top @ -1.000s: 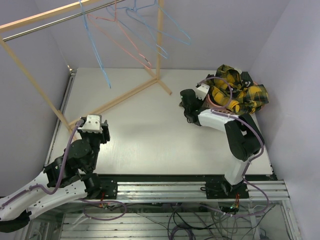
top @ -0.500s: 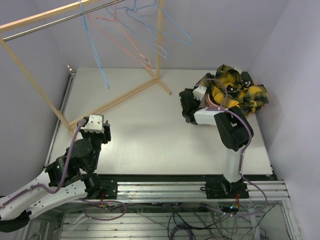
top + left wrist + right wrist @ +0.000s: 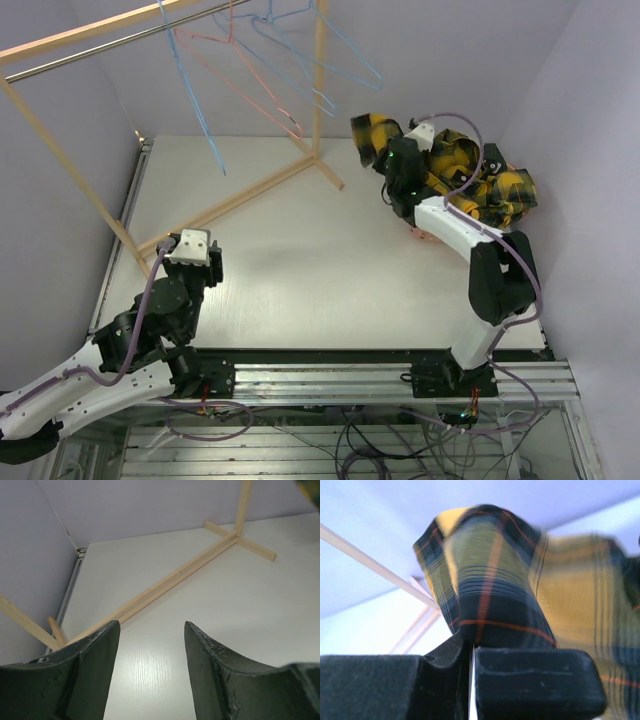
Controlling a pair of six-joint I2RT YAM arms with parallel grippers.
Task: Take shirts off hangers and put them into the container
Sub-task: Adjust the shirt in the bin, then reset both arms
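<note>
1. Pale lilac walls close in the table at the back and on both sides.
2. The table is white with a faint wood grain, evenly lit, with soft shadows.
3. A light wooden rack stands on its far left part: upright post, cross foot, slanted brace, top bar.
4. An aluminium frame runs along the near edge, with tangled cables below.

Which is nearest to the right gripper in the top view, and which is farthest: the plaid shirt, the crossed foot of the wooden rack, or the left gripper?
1. The plaid shirt, far right, pinched in the shut right gripper.
2. The crossed foot of the wooden rack, just to the left, far side.
3. The left gripper, open, near left.
</note>
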